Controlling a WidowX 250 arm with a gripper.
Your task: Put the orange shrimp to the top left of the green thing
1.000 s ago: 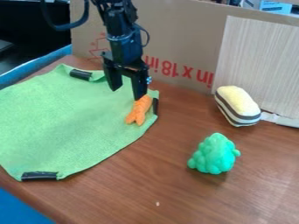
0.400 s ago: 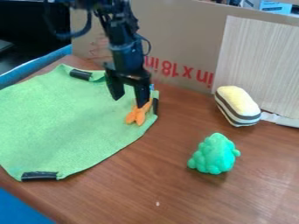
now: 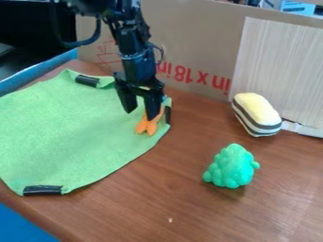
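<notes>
One black hand (image 3: 140, 116), spread, by orange shrimp (image 3: 146, 127) on textured cloth (image 3: 69, 137); lumpy green thing (image 3: 231, 168) well apart

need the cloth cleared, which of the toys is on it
The orange shrimp: it lies on the cloth, while the green lumpy toy and yellow striped toy sit on the table.

Slanted view down onto the tabletop (image 3: 189, 210)

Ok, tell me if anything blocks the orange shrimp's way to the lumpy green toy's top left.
Nothing visible stands between the orange shrimp and that spot; the striped yellow toy lies farther right, behind the lumpy green toy.
</notes>
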